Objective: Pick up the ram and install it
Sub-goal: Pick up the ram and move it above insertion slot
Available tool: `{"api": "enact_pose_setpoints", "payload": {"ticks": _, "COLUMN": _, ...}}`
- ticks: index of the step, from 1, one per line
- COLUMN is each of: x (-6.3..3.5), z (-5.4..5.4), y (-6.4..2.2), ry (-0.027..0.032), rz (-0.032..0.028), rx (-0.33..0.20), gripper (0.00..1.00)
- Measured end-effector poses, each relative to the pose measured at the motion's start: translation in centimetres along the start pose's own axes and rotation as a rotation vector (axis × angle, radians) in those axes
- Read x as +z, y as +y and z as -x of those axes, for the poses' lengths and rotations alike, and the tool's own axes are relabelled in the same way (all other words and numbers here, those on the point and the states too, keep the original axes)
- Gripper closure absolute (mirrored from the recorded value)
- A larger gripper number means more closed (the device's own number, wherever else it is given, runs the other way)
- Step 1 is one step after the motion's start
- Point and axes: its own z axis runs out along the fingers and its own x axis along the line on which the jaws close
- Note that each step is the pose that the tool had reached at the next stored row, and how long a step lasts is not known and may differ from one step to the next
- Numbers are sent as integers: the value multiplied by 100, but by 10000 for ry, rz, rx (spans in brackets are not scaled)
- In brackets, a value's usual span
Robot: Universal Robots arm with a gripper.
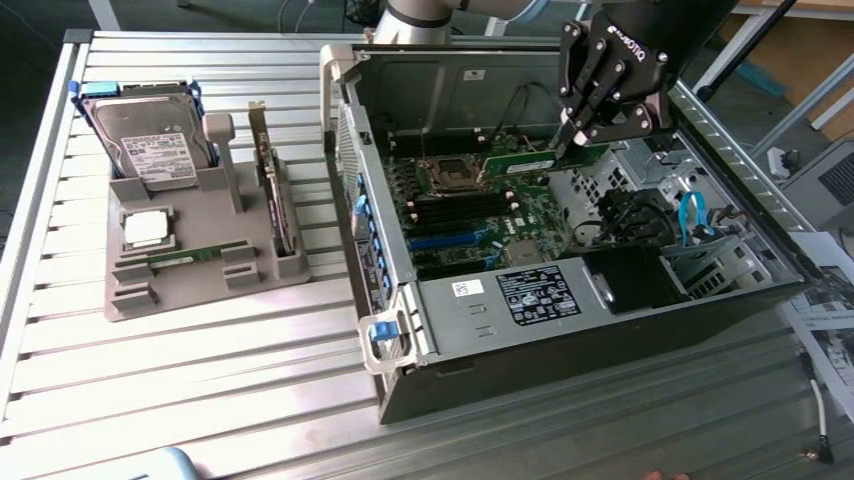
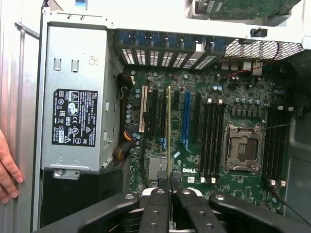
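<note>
Now the tool [image 1: 581, 148] grips the ram [image 1: 521, 161] near its middle, on edge above the motherboard [image 1: 534, 205] in the open case [image 1: 561, 345], its length parallel to the memory slots [image 2: 211, 138], likely to keep it aligned; it hangs near them, unseated.

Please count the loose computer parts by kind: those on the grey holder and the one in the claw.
RAM stick: 2, one in the claw, the other on the holder
Hard drive: 1
Processor chip: 1
Expansion card: 1
Total: 5
</note>
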Motion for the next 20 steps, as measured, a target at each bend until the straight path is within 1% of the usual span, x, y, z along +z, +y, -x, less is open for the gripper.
{"api": "enact_pose_setpoints", "payload": {"ticks": 6, "x": 0, "z": 0, "y": 0, "ry": -7, "rz": -6, "rx": 276, "gripper": 88}}
{"api": "enact_pose_setpoints", "payload": {"ticks": 13, "x": 3, "z": 7, "y": -1, "ry": -8, "rz": -6, "rx": 277, "gripper": 88}}
{"api": "enact_pose_setpoints", "payload": {"ticks": 20, "x": 13, "z": 70, "y": -5, "ry": -8, "rz": -6, "rx": 277, "gripper": 88}}
